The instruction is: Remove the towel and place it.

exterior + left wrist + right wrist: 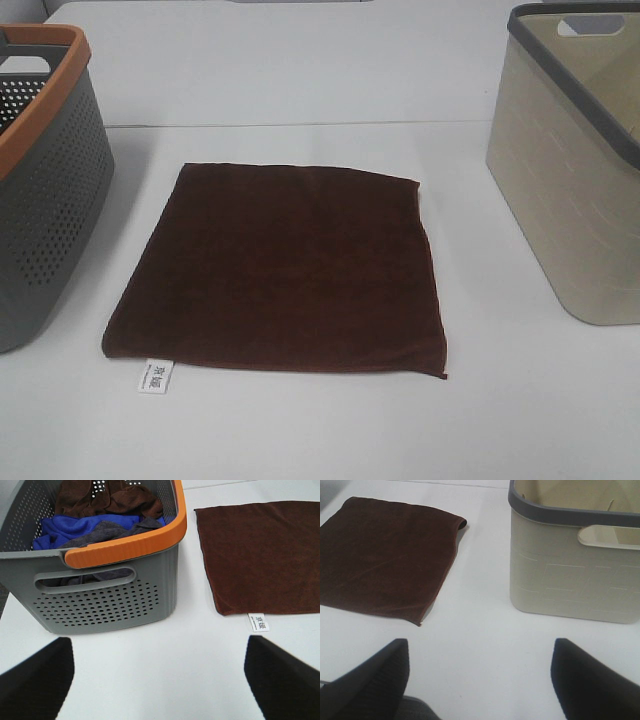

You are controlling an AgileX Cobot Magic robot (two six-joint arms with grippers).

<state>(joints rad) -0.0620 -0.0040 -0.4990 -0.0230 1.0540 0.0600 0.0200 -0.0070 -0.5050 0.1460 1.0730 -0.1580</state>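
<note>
Two pincers gape empty; grey basket (100, 595) holds cloths (90, 525), beige basket (570, 580) flanks towel (280, 270).

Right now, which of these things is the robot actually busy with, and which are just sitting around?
Part of the job:
- towel, flat on the table

Just there:
- grey basket, cloths inside
- beige basket

Left end effector (160, 680) jaws wide apart, right end effector (480, 680) likewise, both holding nothing
</note>
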